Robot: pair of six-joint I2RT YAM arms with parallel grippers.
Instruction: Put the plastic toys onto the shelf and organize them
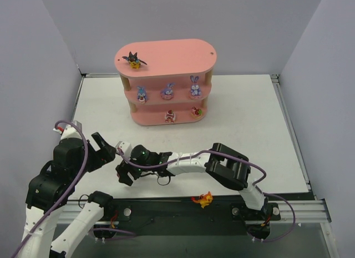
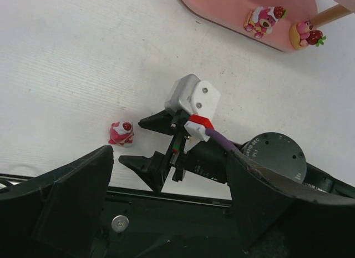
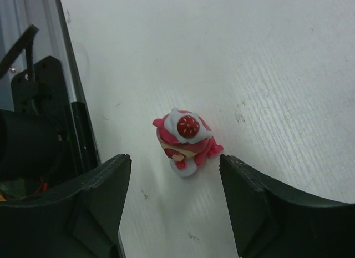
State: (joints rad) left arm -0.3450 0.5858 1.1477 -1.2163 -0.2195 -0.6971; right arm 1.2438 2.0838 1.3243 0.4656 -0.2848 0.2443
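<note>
Straddling a red-and-white toy (image 3: 186, 140) on the desk (image 3: 222, 47) at near left, the right fingers (image 3: 105, 197) stand spread, touching nothing; the left fingers (image 2: 72, 197) gape empty alongside. A skewed closure could knock the small figurine over or away. On the shelf (image 1: 166, 52): one bat (image 1: 133, 60), three bunnies (image 1: 167, 91), two red-and-white toys (image 1: 170, 116); one orange toy (image 1: 203, 200) waits at the near edge.

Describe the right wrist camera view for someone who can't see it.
A small red-and-white toy sits on the white table at the mouth of the right hand, whose dark fingers stand open, touching it nowhere. Dark robot hardware fills the left edge.
</note>
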